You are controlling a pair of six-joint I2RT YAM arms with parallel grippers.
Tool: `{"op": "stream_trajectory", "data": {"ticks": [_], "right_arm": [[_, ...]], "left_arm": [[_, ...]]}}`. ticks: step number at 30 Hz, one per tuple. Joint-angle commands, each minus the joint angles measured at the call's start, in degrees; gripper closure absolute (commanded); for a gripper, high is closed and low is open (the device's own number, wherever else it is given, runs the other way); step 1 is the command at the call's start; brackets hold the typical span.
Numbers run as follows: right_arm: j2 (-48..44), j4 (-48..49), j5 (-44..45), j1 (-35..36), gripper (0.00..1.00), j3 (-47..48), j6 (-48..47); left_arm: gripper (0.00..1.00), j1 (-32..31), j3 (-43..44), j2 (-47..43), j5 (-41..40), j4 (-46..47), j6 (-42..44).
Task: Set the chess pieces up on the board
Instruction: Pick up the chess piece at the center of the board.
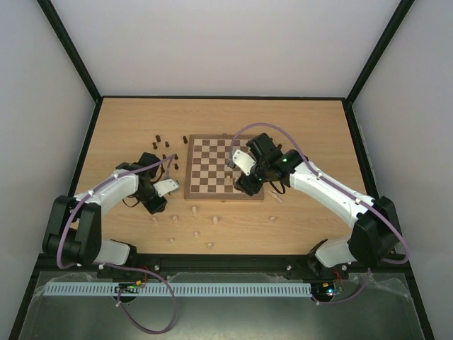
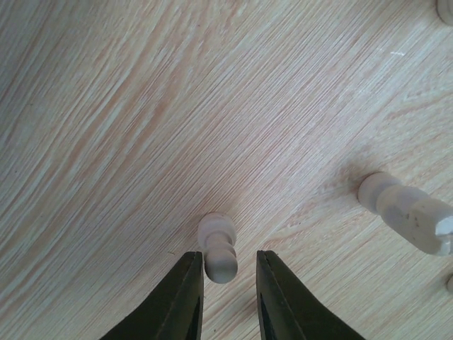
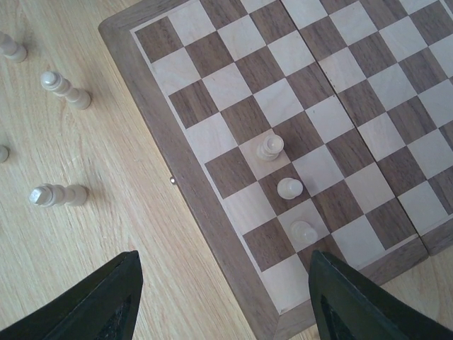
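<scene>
My left gripper [image 2: 226,261] is open low over the tabletop, left of the board [image 1: 212,170]. A pale pawn [image 2: 215,232] stands between its fingers, close to the left finger, with a gap on the right. In the top view this gripper [image 1: 157,207] is at the board's near left corner. My right gripper [image 3: 223,287] is wide open and empty above the board's near right corner [image 1: 249,185]. Three pale pieces [image 3: 289,188] stand in a row on the board [image 3: 198,205]. Dark pieces [image 1: 157,142] stand on the table left of the board.
Several pale pieces [image 1: 197,227] are scattered on the table in front of the board. Another pale piece [image 2: 407,212] stands upright right of my left gripper. Pale pieces [image 3: 65,89] also stand and lie off the board's edge. Dark frame rails border the table.
</scene>
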Motion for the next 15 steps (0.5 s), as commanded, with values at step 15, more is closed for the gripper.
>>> {"op": "stream_trajectory", "data": {"ticks": [15], "right_arm": [[-2.1,-0.8,0.6,0.0,0.35,-1.6,0.3]], "left_arm": [[0.97,-0.7,1.1,0.0,1.0,-2.0,0.3]]}}
